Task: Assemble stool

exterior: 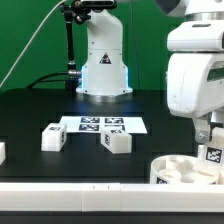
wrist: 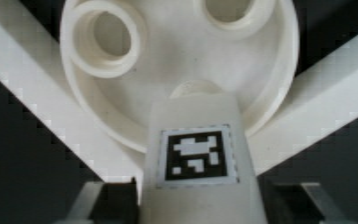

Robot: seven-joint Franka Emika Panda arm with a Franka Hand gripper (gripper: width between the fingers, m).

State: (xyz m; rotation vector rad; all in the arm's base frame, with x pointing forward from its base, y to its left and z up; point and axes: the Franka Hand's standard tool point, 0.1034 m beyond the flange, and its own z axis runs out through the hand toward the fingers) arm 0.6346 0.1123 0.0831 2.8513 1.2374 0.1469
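One round seat (exterior: 168, 170) sits on the bench (exterior: 40, 105), to the exterior view's right of the marker board (exterior: 100, 124), with the gripper (exterior: 206, 140) clamped on a tagged leg just above it. Two legs (exterior: 52, 137) (exterior: 117, 142) lie just beside the board, and a third leg (exterior: 2, 152) lies farther off.

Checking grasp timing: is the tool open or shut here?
Shut on a tagged leg: the tool fingers closely flank it in the wrist view.
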